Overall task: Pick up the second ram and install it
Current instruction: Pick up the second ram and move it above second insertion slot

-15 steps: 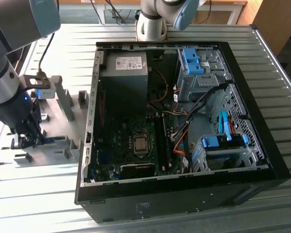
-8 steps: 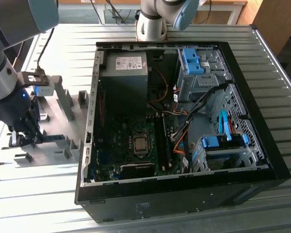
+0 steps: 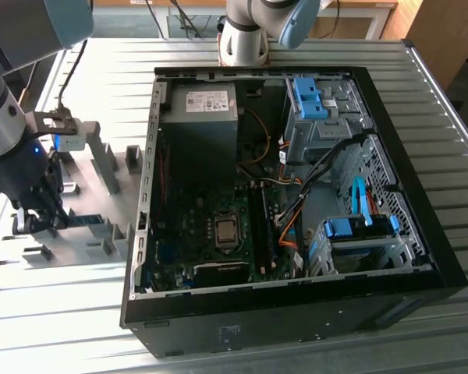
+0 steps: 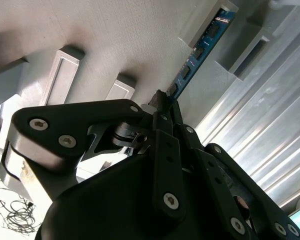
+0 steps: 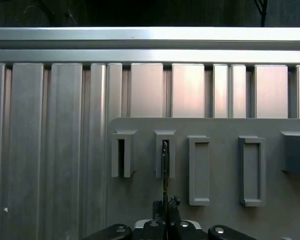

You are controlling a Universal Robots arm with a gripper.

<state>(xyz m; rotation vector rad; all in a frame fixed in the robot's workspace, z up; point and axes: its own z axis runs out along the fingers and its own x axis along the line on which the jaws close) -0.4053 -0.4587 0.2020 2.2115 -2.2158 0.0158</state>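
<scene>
The second ram is a thin blue-green strip with dark chips, standing on edge on the grey fixture plate at the exterior view's left. Its far end sits in a slotted grey block. In the first wrist view the second ram shows edge-on, reaching into a narrow block slot. My gripper is shut on the near end of the strip, its dark fingers pressed to both faces. In the exterior view the gripper hangs low over the plate, with the blue strip beside it.
An open black computer case lies on the ribbed metal table to the exterior view's right of the plate. Inside are the motherboard with its memory slots, cables and blue drive brackets. Several other grey blocks stand on the plate.
</scene>
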